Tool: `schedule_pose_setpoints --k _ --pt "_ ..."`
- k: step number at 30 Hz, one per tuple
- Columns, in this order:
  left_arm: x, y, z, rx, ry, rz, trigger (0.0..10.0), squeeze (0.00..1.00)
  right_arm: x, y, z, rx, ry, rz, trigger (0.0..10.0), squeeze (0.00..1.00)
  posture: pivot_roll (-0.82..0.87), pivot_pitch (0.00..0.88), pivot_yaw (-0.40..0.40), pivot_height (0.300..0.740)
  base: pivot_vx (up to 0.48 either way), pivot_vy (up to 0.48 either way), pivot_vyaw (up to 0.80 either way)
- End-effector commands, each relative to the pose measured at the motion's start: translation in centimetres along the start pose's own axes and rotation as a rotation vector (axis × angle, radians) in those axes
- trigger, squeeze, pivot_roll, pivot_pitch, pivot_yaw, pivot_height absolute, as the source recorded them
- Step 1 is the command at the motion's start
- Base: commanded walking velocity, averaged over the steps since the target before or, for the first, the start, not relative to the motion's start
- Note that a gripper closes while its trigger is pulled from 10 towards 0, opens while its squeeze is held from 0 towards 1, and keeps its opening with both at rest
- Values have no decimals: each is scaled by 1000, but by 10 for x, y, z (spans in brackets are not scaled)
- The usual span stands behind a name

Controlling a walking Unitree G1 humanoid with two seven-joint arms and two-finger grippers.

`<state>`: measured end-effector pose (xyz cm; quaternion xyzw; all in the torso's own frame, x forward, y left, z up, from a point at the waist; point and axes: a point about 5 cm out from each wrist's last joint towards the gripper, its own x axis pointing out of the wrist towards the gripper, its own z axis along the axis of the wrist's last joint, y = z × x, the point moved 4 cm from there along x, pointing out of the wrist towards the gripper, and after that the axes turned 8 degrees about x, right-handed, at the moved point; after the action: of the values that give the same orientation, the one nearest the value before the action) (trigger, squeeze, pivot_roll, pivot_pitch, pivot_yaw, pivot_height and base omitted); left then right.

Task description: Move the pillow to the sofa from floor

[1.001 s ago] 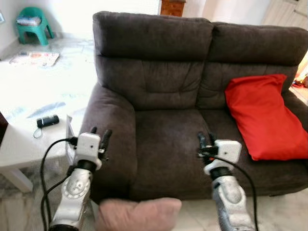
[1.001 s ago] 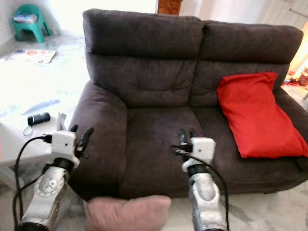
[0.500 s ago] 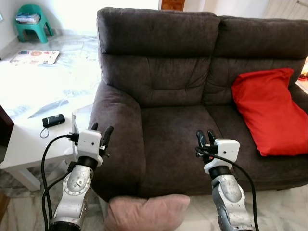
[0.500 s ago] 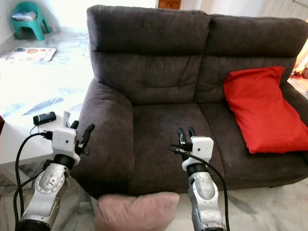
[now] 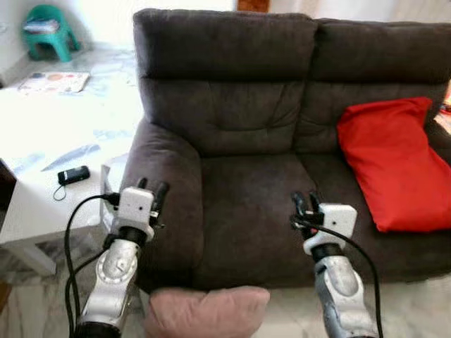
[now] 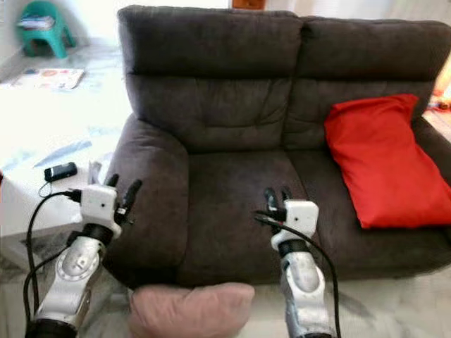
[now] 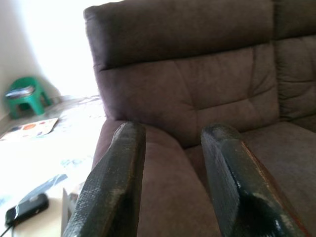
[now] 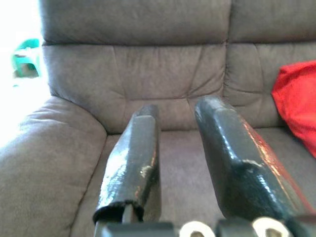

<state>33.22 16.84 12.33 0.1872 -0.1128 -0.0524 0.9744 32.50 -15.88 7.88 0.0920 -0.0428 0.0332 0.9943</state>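
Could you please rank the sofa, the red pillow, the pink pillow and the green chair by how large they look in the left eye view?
1. sofa, largest by far.
2. red pillow.
3. pink pillow, partly cut off by the frame's bottom edge, so its full size is unsure.
4. green chair, smallest, though it stands far from the camera.

One sofa (image 5: 282, 141), two pillows: one pink (image 5: 206, 313), one red (image 5: 391, 165), and two pincers: left (image 5: 152, 189), right (image 5: 305, 201)

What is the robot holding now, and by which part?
Nothing. Both the left gripper and right gripper are open and empty; the pink pillow lies on the floor.
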Motion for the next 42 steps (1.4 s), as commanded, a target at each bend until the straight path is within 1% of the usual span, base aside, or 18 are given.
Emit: schedule_pose_setpoints --k 1,15,17,24,27,33,35,42 --pt "-1 1 0 13 -1 -5 10000 0 1 5 -1 9 3 13 10000 0 131 17 -28 740 0 0 0" --pt "0 0 2 8 -8 -26 10000 0 2 6 -3 10 7 16 10000 0 137 20 -35 740 0 0 0" --pt "-5 1 -4 -5 14 -10 10000 0 2 5 -2 11 3 13 10000 0 135 19 -35 740 0 0 0" --pt "-11 3 -11 -33 35 23 10000 0 0 -2 3 5 -21 -5 10000 0 128 23 -35 740 0 0 0" --pt "-15 6 -16 -43 53 52 10000 0 -1 -2 6 3 -32 -3 10000 0 119 25 -37 740 0 0 0" --pt "-15 8 -12 -46 40 68 10000 0 -4 -4 4 -7 -24 -10 10000 0 122 27 -42 740 0 0 0" --pt "-13 10 -10 -46 31 75 10000 0 -2 -4 4 -13 -18 -10 10000 0 119 29 -45 740 0 0 0" --pt "-12 10 -7 -54 23 81 10000 0 -1 -3 4 -27 -2 -8 10000 0 114 22 -45 740 0 0 0"
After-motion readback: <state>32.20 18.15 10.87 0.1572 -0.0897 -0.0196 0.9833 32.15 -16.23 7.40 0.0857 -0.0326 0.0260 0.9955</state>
